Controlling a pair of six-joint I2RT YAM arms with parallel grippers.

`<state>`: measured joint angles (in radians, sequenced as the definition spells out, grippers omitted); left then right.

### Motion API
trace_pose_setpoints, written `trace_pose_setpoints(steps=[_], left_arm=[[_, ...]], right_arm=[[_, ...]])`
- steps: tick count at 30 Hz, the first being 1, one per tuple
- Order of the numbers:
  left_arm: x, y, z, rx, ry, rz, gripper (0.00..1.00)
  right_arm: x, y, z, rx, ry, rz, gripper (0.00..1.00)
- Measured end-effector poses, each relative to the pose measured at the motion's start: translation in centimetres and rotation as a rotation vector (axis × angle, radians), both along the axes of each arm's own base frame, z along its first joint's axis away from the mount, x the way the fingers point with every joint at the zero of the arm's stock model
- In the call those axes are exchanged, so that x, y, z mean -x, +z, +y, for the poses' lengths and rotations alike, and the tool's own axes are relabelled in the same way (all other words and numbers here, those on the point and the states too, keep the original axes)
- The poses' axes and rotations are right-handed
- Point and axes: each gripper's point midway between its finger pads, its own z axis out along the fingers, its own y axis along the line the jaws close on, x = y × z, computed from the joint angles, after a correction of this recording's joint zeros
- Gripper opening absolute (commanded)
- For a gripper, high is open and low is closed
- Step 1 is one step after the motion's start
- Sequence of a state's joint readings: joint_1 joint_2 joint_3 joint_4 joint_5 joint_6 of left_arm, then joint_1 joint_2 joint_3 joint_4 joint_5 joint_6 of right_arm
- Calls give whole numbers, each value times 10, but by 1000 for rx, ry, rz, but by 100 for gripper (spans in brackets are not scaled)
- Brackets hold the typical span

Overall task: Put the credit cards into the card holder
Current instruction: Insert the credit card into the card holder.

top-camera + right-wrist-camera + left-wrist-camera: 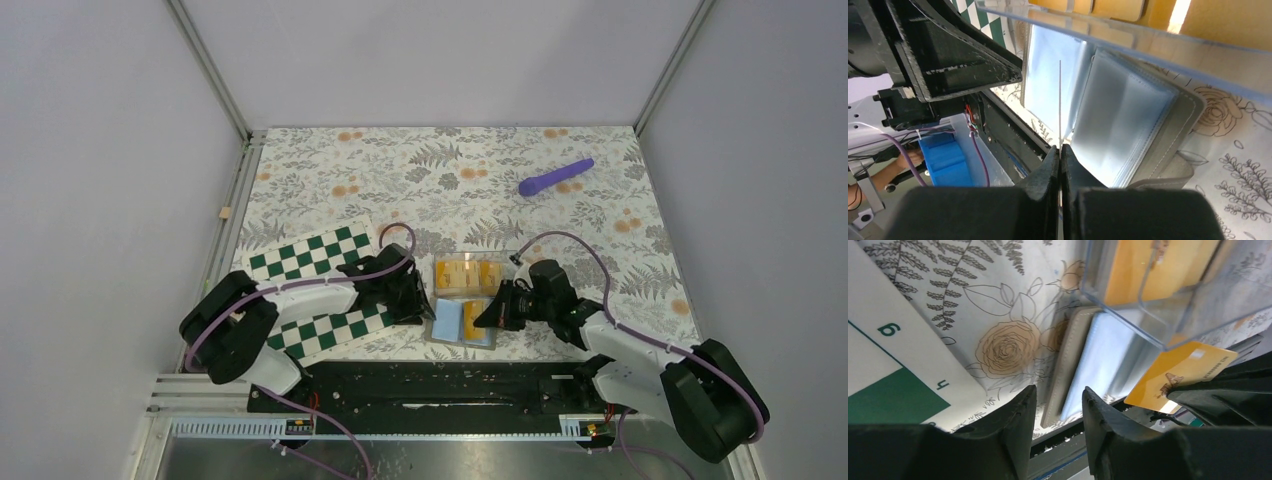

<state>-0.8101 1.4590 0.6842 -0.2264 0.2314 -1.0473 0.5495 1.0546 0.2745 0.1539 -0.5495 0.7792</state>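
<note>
The card holder [452, 322] lies open near the table's front edge, its clear sleeves [1120, 115] facing up. My right gripper [487, 314] is shut on one orange-yellow credit card [1180, 372], held over the holder's right half. That card shows edge-on as a thin line [1060, 100] in the right wrist view. More credit cards [466, 275] sit in a clear tray [1168, 325] just behind the holder. My left gripper [1058, 395] stands open at the holder's left edge [1068, 360], nothing between its fingers.
A green and white chessboard [310, 262] lies under the left arm. A purple rod [556, 177] rests at the back right. The black base rail [430, 385] runs along the front edge, just in front of the holder.
</note>
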Motion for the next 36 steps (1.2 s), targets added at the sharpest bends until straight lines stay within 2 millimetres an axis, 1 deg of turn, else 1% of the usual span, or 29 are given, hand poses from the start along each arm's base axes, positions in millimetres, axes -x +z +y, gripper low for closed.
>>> trace_pose_setpoints(steps=[4,8,12,19,22,30,36], left_arm=[[6,-13,1,-27,15,43,24],[12,-16,-3,-31,17,63,19],[20,-18,-8,-33,11,78,12],[29,-20,-14,-33,-3,90,10],[30,-20,-14,-34,-3,91,9],[29,-20,-17,-35,-7,92,8],[29,-20,-19,-36,-13,90,7]], right_arm=[[-5,-6,2,-6,-15,-10,0],[-9,-5,4,-18,-21,-29,0],[-12,-3,5,-31,-29,-36,0],[-14,-8,-3,-14,-61,-30,0],[-17,-9,-6,-4,-71,-40,0],[-15,-16,-8,18,-60,-32,0],[-14,-22,-6,7,-55,6,0]])
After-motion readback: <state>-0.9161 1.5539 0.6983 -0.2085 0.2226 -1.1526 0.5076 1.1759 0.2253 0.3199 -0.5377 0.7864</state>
